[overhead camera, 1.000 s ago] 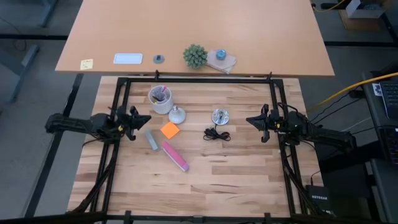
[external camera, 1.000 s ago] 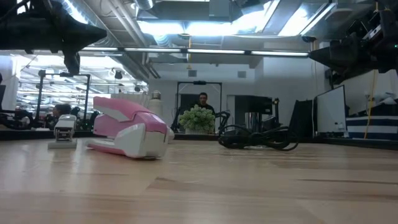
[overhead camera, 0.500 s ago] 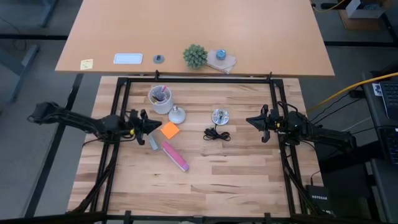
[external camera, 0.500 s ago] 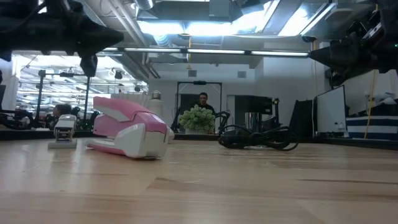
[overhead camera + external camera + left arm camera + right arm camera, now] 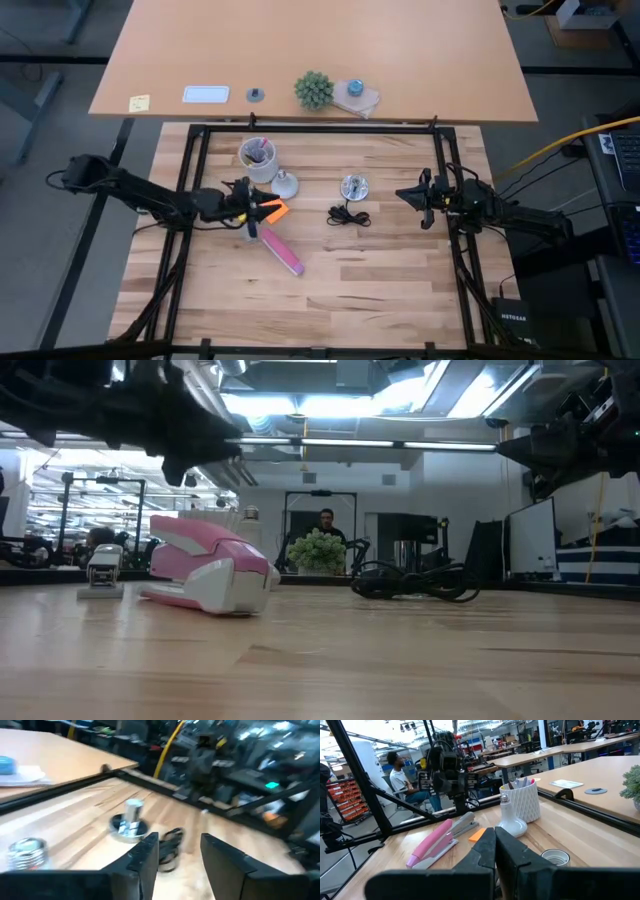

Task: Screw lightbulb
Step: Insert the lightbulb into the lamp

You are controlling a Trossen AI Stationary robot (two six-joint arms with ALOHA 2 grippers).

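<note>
The lightbulb is small and white and stands on its round top next to the white cup, screw base up. The shiny socket with its black cord sits to the right of it. My left gripper hangs open above the orange note, just on the near-left side of the bulb and touching nothing; in its wrist view the socket lies ahead. My right gripper waits shut near the table's right side, clear of the socket.
A pink stapler and a small grey one lie just nearer than my left gripper. The cup holds pens. The black frame rails border the table. A plant stands on the far table. Bare wood lies near the front edge.
My left gripper has travelled toward the table's right edge, from the left rail to above the orange note near the bulb. Its fingers were together then and stand apart now. My right arm has kept still.
</note>
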